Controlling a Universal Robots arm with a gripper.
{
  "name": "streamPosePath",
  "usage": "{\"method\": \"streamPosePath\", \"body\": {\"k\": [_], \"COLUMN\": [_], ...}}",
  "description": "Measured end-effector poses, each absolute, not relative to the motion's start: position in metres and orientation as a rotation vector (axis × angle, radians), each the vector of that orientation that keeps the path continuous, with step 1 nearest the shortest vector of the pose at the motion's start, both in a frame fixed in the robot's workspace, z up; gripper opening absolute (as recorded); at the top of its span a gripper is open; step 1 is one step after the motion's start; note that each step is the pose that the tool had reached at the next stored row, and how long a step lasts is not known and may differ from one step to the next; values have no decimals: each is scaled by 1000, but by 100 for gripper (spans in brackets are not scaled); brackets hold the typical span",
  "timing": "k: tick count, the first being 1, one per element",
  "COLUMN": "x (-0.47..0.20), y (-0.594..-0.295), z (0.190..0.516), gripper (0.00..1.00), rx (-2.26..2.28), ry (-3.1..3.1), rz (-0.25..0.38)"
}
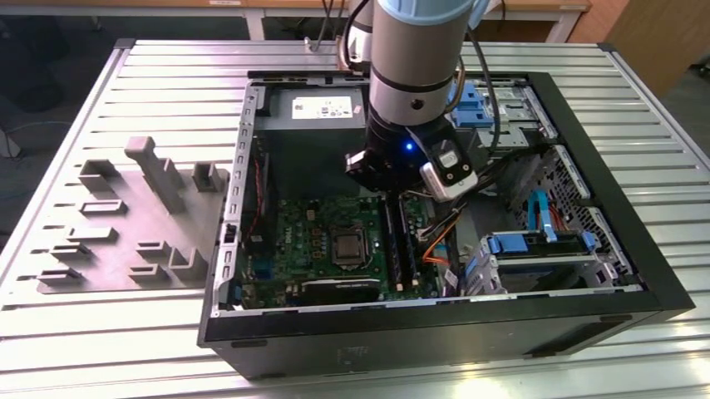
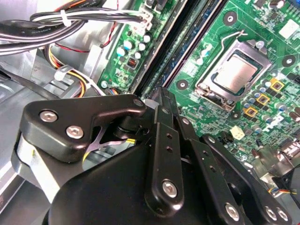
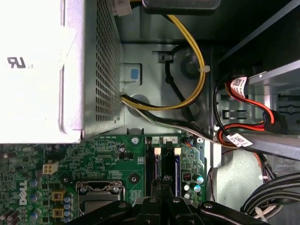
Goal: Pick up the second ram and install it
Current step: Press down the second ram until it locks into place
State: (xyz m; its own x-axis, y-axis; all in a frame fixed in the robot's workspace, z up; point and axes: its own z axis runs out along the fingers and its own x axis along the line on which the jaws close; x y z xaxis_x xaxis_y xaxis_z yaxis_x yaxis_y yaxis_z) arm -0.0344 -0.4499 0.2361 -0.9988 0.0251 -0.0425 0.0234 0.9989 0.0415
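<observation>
You are looking at one open computer case [image 1: 666,291] lying on one slatted metal table [image 1: 133,75], with one green motherboard [image 1: 305,241] and one processor socket [image 1: 349,247] inside. One robot arm [image 1: 416,58] is reaching in, and one grey fixture block [image 1: 133,220] is sitting beside the case.

Silver-grey arm [image 1: 413,58] with a blue light; black pincer [image 2: 161,101] linkages with shiny silver screws.

Ribbed metal table [image 1: 133,332], wooden furniture [image 1: 654,33] behind, dark floor [image 1: 33,75], even light
</observation>
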Motion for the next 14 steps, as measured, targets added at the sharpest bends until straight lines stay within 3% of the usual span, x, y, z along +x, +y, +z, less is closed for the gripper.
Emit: {"method": "streamPosePath", "body": {"k": [14], "x": [-34], "y": [-473], "z": [236], "gripper": [11], "rx": [38], "ry": [3098], "rz": [64]}}
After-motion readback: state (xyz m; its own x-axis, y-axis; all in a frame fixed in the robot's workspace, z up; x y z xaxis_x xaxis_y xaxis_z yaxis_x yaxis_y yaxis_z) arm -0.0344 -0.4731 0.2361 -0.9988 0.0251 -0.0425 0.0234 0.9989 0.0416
